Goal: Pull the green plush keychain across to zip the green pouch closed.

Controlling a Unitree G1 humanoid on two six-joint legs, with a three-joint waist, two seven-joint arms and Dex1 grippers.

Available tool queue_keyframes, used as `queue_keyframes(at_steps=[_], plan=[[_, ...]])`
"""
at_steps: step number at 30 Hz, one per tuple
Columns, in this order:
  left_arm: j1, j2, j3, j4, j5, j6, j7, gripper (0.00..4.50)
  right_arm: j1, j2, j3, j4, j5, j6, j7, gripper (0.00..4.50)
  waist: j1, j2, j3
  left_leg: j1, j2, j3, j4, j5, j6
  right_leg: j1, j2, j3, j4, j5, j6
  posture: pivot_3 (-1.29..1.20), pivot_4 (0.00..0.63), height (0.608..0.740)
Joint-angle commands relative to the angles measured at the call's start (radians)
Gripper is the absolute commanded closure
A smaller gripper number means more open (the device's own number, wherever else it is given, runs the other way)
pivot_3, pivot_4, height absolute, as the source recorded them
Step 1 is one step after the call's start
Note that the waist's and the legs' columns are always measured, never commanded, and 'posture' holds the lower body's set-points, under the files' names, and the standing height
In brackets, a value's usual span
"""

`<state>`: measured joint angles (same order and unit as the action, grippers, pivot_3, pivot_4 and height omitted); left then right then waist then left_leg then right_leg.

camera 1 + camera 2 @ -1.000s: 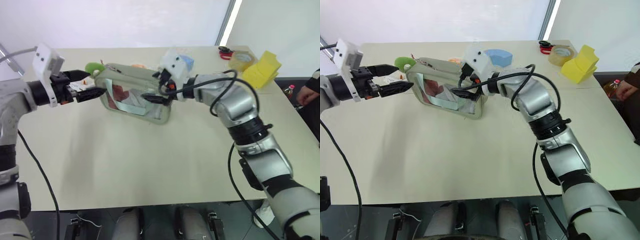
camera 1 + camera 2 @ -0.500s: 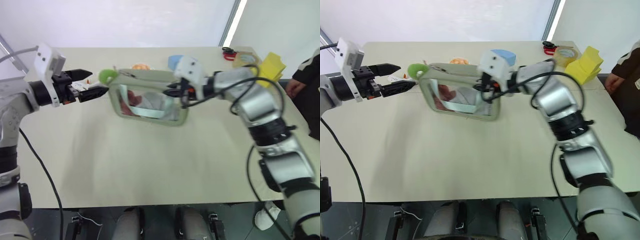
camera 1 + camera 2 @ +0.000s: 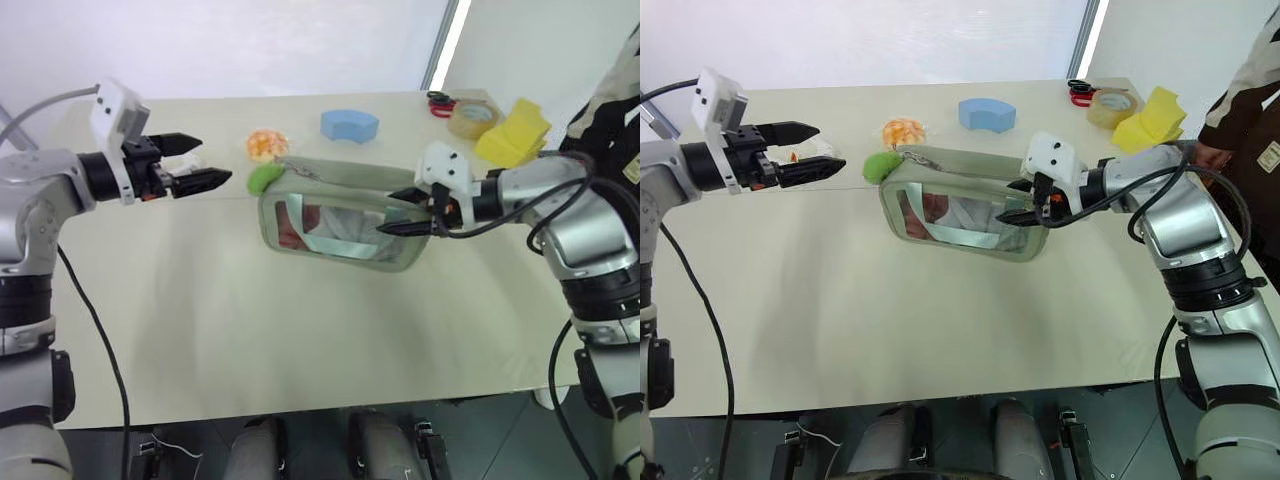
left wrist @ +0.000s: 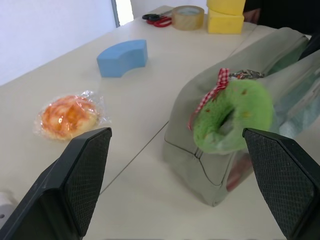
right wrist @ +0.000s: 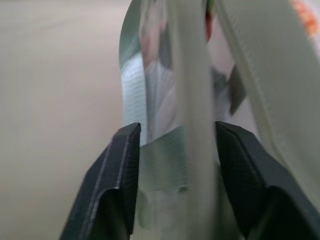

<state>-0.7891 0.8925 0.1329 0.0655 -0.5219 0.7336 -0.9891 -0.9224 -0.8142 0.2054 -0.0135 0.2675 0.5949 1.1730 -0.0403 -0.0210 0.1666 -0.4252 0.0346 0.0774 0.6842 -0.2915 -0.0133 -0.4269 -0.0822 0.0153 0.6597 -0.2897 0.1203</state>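
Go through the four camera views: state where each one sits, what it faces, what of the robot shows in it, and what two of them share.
Left eye view: on the head, looking down over the table; both arms show, left gripper open, right gripper at the green pouch.
Right eye view: beside it, same scene; a person's sleeve at the edge.
Left wrist view: on the left wrist, facing the green plush keychain; its two fingers rise wide apart.
Right wrist view: on the right wrist, close on the pouch's strap between its fingers.
Shared: left eye and left wrist views both show the keychain and the blue foam block.
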Motion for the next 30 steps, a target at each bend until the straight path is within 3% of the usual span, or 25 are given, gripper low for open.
queue_keyframes(at_steps=[1, 7, 12, 25, 26, 28, 30], plan=[[-0.036, -0.008, -0.014, -0.003, 0.012, -0.032, -0.016, 0.0, -0.087, 0.041, -0.032, -0.063, 0.015, 0.049, -0.043, 2.4, 0.0, 0.0, 0.0, 0.0, 0.0, 0.0, 0.0, 0.0, 0.0, 0.0, 0.0, 0.0, 0.0, 0.0, 0.0, 0.0, 0.15, 0.74], [-0.087, -0.041, -0.041, 0.021, 0.023, -0.039, -0.029, 0.0, -0.084, 0.14, 0.041, -0.064, -0.031, 0.047, -0.091, 2.4, 0.003, 0.0, 0.0, 0.0, -0.001, 0.0, 0.001, 0.0, 0.0, 0.0, -0.001, 0.0, 0.001, 0.0, 0.0, 0.0, 0.15, 0.74], [-0.082, -0.037, -0.041, 0.019, 0.033, -0.04, -0.043, 0.0, -0.046, 0.138, 0.083, -0.009, -0.096, 0.002, -0.103, 2.4, 0.004, 0.0, 0.0, -0.001, -0.001, 0.0, 0.001, 0.0, 0.0, 0.0, -0.001, 0.0, 0.002, 0.0, 0.0, 0.0, 0.15, 0.74], [-0.072, -0.022, -0.025, 0.002, 0.03, -0.028, -0.039, 0.0, -0.129, 0.181, -0.008, -0.039, -0.035, 0.11, -0.124, 2.4, 0.001, 0.0, 0.0, 0.0, -0.001, -0.001, 0.001, 0.0, 0.0, 0.0, -0.001, 0.0, 0.002, 0.0, 0.0, 0.0, 0.15, 0.74], [-0.072, -0.022, -0.025, 0.002, 0.029, -0.028, -0.038, 0.0, -0.132, 0.19, -0.018, -0.045, -0.015, 0.129, -0.123, 1.87, 0.0, 0.0, 0.0, 0.0, -0.001, -0.001, 0.001, 0.0, 0.0, 0.0, -0.001, 0.0, 0.002, 0.0, 0.0, 0.0, 0.15, 0.74], [-0.076, -0.023, -0.027, 0.0, 0.028, -0.025, -0.037, 0.0, -0.135, 0.199, -0.015, -0.038, -0.028, 0.133, -0.147, 1.25, -0.001, 0.0, 0.0, 0.0, -0.001, -0.001, 0.001, 0.0, 0.0, 0.0, -0.001, 0.0, 0.002, 0.0, 0.0, 0.0, 0.15, 0.74], [-0.081, -0.023, -0.029, 0.001, 0.029, -0.026, -0.038, 0.0, -0.127, 0.19, 0.009, -0.02, -0.063, 0.107, -0.155, 0.25, -0.001, 0.0, 0.0, 0.0, -0.001, 0.0, 0.001, 0.0, 0.0, 0.0, -0.001, 0.0, 0.002, 0.0, 0.0, 0.0, 0.15, 0.74]])
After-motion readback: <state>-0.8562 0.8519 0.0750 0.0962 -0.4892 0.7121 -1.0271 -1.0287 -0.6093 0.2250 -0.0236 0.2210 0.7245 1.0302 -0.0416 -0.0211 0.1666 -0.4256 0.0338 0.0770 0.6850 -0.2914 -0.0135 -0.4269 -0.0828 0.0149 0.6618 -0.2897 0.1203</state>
